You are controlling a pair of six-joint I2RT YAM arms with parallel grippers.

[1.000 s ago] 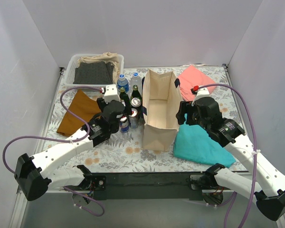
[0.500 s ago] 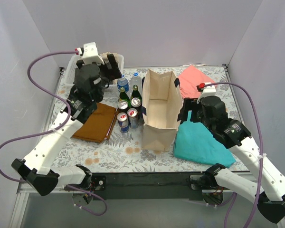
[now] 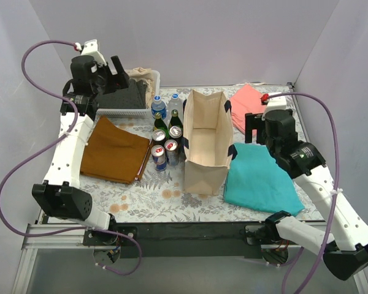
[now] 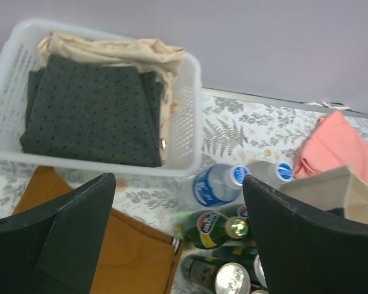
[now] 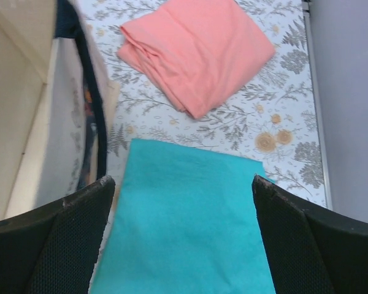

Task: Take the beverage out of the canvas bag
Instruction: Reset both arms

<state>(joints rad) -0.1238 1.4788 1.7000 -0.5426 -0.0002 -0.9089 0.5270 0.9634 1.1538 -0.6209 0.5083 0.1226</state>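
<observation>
Two containers: the white basket (image 4: 190,122), far left, holds a folded dark dotted cloth (image 4: 92,110) over a beige cloth (image 4: 122,49). The canvas bag (image 3: 205,153) stands upright at centre, mouth up, long axis near to far. Just left of it cluster beverage cans (image 3: 165,147) and bottles (image 3: 167,113). A brown cloth (image 3: 113,153), teal cloth (image 3: 257,177) and pink cloth (image 3: 248,101) lie on the surface. With jaws apart, the left gripper (image 4: 178,180) hovers above the basket and the right gripper (image 5: 183,180) above the teal cloth.
</observation>
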